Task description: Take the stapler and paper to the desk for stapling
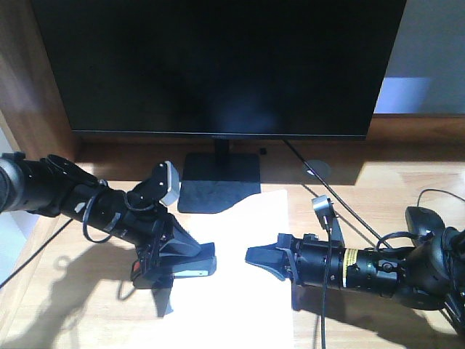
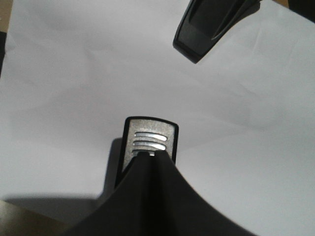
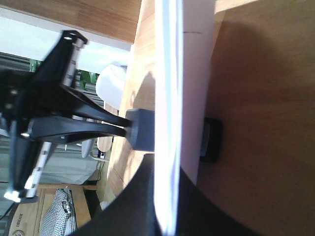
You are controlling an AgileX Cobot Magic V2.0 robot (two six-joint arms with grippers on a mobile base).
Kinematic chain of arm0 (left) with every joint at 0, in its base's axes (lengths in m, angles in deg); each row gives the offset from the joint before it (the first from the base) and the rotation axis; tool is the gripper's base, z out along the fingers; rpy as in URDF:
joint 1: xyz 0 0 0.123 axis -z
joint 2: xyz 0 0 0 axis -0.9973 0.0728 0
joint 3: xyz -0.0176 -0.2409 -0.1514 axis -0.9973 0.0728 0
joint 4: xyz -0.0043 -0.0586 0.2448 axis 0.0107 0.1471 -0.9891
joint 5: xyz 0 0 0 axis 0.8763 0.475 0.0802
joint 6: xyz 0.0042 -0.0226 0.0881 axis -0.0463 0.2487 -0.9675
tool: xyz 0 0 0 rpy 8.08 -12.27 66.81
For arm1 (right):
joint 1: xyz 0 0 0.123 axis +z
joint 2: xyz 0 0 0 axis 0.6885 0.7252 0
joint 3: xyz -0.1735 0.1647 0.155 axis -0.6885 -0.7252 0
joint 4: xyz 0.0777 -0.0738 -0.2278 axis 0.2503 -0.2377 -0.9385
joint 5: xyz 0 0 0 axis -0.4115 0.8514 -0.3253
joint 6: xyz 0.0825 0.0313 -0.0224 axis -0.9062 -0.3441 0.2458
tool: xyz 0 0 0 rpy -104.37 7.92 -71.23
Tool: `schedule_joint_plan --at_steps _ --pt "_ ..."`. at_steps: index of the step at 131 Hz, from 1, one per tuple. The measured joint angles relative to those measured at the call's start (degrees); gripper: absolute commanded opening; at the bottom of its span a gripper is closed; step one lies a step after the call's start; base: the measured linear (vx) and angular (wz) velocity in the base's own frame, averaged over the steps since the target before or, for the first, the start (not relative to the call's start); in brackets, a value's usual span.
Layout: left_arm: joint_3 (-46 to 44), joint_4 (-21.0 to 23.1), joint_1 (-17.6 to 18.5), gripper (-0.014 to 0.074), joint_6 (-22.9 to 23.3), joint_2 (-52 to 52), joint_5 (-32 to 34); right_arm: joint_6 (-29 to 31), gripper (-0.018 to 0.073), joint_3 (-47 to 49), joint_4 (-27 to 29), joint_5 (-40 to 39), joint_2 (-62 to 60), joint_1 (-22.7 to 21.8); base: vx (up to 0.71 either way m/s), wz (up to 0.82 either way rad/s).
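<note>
Two arms meet over the paper (image 1: 240,276), which is held up off the counter (image 1: 407,182) before the monitor (image 1: 218,65). Left tool (image 1: 190,260) is clamped on the stapler (image 1: 178,267), its nose over the sheet's left edge, likely to bring a corner into the stapler's mouth. Right tool (image 1: 263,258) is pinched on the paper's right side; the right wrist view shows the sheet edge-on between its jaws, probably to steady it. Stapling looks not yet done.
</note>
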Motion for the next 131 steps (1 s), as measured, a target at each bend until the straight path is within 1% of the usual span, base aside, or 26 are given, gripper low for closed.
schedule_joint_plan --at_steps 35,120,131 --pt "-0.7 1.9 0.0 -0.0006 -2.3 2.7 -0.4 0.0 -0.0003 0.0 -0.1 0.0 0.0 0.0 0.0 0.0" --pt "-1.1 1.8 0.0 -0.0006 -2.5 3.7 -1.7 0.0 -0.0003 0.0 -0.2 0.0 0.0 0.0 0.0 0.0" --pt "-1.1 0.3 0.0 -0.0006 -2.5 2.5 -1.0 0.0 -0.0003 0.0 -0.2 0.0 0.0 0.0 0.0 0.0"
